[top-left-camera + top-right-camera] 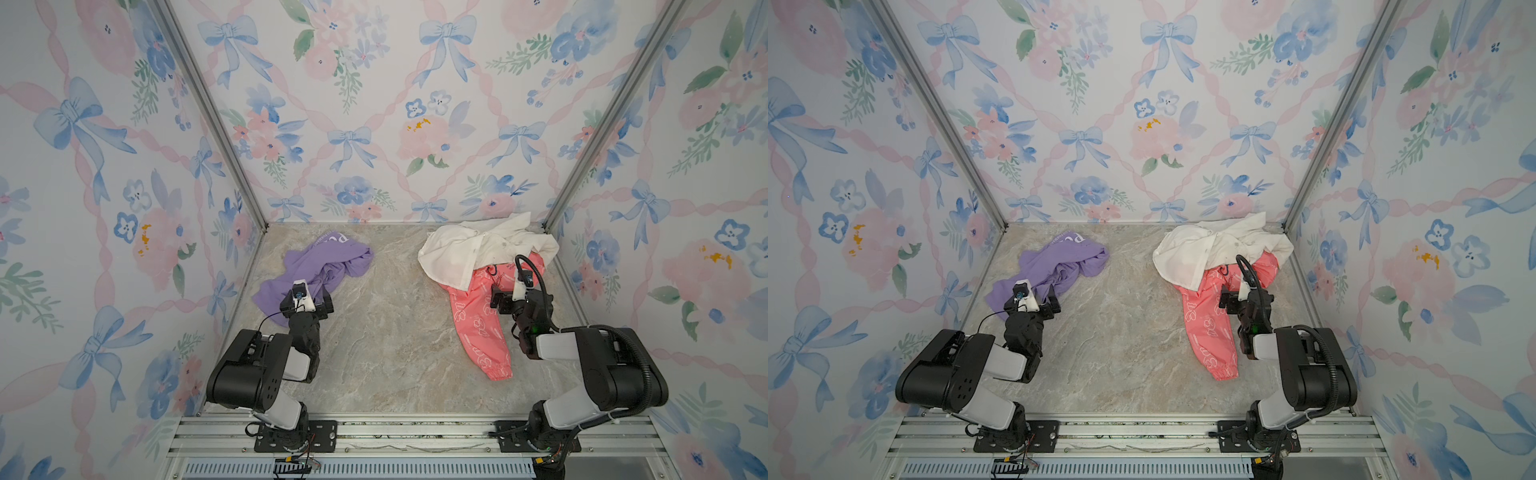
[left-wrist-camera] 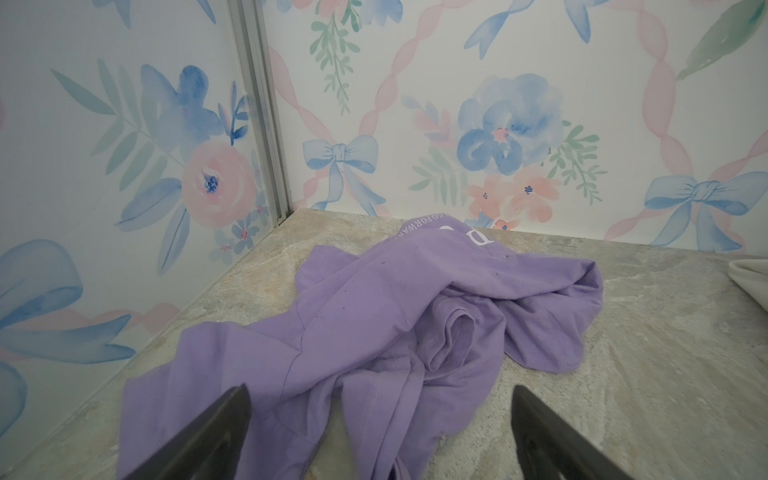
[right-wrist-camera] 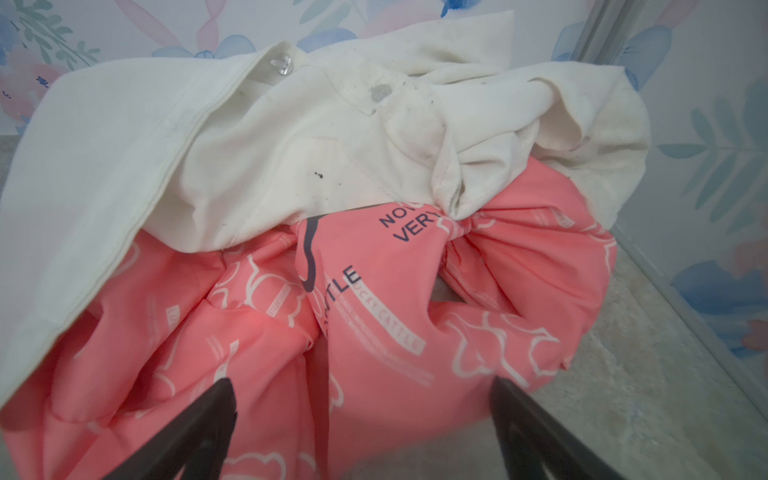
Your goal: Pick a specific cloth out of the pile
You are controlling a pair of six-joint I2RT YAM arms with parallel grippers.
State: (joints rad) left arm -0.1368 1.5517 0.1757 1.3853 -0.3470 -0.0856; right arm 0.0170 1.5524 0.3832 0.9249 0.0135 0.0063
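Left arm [image 1: 257, 370] bent low, fingers [image 2: 199, 436] spread wide over the cloth [image 2: 374, 332]

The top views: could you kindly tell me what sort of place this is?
Probably a staged robot test booth, not a home: floral bow-patterned wallpaper panels held by bare aluminium corner posts, a marble-look tabletop, and a slotted aluminium rail carrying two bolted-down robot arms.

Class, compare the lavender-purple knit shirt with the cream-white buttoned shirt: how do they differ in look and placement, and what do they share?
The lavender-purple knit shirt carries white lettering; the cream-white buttoned shirt is plain with clear buttons. The purple shirt lies alone on the marble-patterned table; the white shirt drapes over a coral-pink printed garment. Both are crumpled, near the back wall.
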